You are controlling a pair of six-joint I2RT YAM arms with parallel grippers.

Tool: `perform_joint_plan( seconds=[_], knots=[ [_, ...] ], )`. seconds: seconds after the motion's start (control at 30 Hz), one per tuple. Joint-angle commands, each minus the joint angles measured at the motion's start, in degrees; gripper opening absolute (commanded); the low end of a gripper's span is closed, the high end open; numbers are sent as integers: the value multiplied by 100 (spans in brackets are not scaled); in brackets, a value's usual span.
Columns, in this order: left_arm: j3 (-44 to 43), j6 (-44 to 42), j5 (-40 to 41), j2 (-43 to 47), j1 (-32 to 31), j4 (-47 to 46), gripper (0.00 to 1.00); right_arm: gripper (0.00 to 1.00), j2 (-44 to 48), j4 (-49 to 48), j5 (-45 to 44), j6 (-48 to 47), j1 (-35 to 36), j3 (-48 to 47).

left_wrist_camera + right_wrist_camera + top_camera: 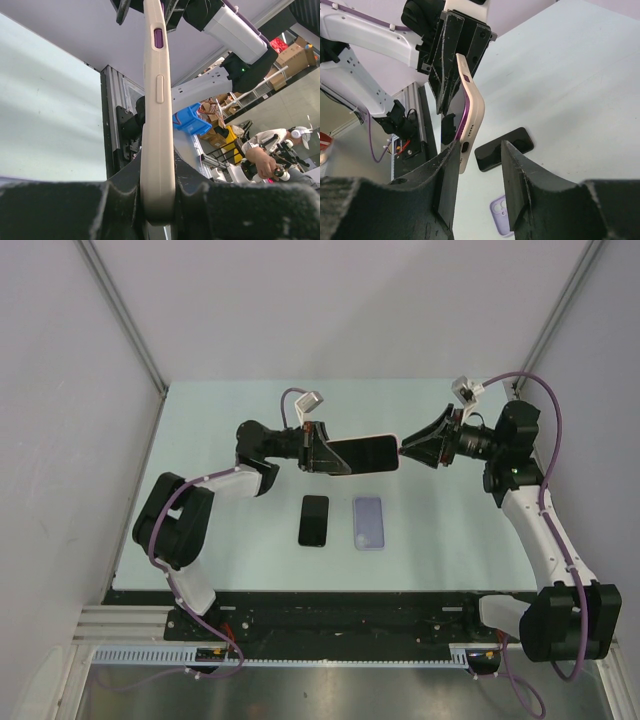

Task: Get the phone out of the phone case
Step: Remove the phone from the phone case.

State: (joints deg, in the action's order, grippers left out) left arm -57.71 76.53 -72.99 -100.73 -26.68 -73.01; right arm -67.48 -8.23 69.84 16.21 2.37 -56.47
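Phone case hangs aloft clamped in left gripper; right gripper gapes, perhaps touching.

Overhead view. The left arm reaches rightward over the counter. Its jaws clamp the left end of a phone in a pale case, held over the counter's middle with its long side parallel to the far edge. The right arm reaches leftward, the tips of its jaws at the phone's right end. Toward the near edge, a black phone and a lilac case lie side by side, not touching.
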Motion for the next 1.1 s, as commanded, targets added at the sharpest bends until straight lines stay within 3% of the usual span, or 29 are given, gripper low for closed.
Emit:
perform_joint_plan(
  seconds=[0.0,0.47,0.97,1.07],
  knots=[
    [-73,-51,171,282,-31,-1936,0,42,104,400,-445,-530,176,-5],
    [-100,-59,171,378,-57,-1936,1,41,-19,1078,-1588,-1409,703,-5],
    [-109,-147,162,475,-101,-1936,0,42,-362,1324,-2765,-1498,923,-75],
    [-109,-156,154,501,-101,-1936,0,42,-424,1298,-2669,-1454,932,-93]
  ],
)
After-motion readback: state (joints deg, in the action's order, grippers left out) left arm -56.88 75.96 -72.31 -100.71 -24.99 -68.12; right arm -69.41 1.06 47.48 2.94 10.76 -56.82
